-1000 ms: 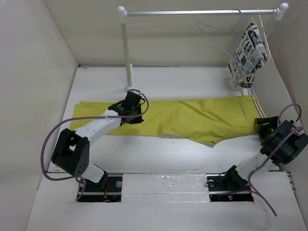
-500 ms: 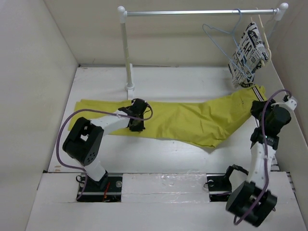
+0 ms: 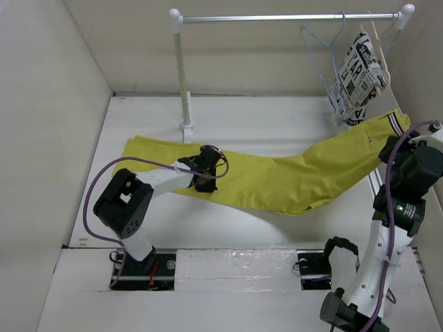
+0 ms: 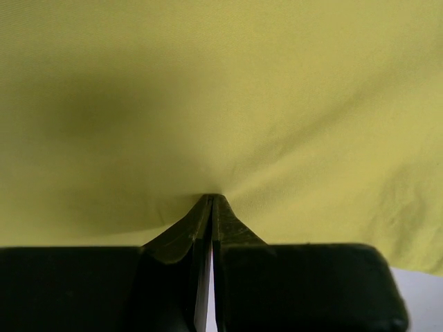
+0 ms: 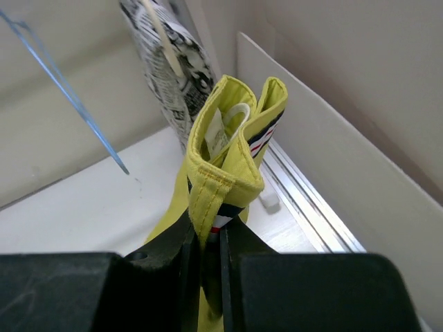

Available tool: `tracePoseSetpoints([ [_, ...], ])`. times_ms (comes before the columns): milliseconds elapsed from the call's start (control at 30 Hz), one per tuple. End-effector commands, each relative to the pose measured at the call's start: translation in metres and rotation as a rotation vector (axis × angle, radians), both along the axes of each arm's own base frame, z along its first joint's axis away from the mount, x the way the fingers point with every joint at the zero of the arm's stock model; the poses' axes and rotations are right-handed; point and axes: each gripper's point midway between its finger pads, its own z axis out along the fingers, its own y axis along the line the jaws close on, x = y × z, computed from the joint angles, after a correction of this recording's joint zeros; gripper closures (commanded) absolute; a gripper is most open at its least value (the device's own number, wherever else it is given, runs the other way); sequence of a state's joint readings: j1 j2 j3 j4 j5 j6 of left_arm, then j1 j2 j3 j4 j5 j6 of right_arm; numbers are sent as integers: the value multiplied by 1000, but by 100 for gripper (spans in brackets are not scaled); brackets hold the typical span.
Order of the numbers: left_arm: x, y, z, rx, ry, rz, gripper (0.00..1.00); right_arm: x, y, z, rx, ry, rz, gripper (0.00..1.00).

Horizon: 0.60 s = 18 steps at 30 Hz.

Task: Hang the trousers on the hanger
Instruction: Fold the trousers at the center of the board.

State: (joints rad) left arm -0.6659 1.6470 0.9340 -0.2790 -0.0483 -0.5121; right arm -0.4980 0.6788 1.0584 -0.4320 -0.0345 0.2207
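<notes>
Trousers [image 3: 277,181]: stretched across the table [image 3: 277,121]. The leg end lies flat at the left; the waist end is held up at the right, close to the side wall and just below the printed cloth [image 3: 356,72]. My left jaws: pressed together on a pinch of yellow fabric partway along the leg, cloth puckering at the tips. My right jaws: pinching the folded waistband, with striped trim and a white label showing in the fold. Hanger [image 3: 315,59]: hooked on the rail [image 3: 277,18], just left of the printed cloth, apart from the trousers
</notes>
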Motion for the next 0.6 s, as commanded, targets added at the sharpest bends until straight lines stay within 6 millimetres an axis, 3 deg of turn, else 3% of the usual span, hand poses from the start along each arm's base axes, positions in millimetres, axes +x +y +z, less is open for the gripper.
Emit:
tracePoseSetpoints([
  [0,-24,-22,-3,15,72,-98,100,-12,17,90,-178,-179,50,100],
  [33,-24,-30,1,9,67,-114,100,-14,23,108,-208,-200,69,100],
  [200,-37,-108,47,-220,59,-267,100,1,59,121,-211,-192,248,100],
  [233,-48,-122,48,-227,59,-311,100,6,73,120,-199,-198,306,100],
  [300,-49,-136,41,-179,65,-329,100,9,83,128,-193,-229,327,100],
  [333,-49,-144,42,-177,66,-343,100,16,99,128,-178,-230,386,100],
  [367,-53,-147,31,-161,93,-350,100,18,106,131,-176,-234,406,100],
  [433,-58,-157,29,-187,107,-365,100,21,114,142,-167,-249,413,100],
  [500,-62,-171,24,-199,99,-383,100,36,146,144,-139,-254,489,100],
  [533,-61,-171,24,-196,97,-376,100,36,146,144,-139,-254,489,100],
  [567,-59,-173,20,-198,94,-371,100,45,163,140,-125,-243,520,100],
])
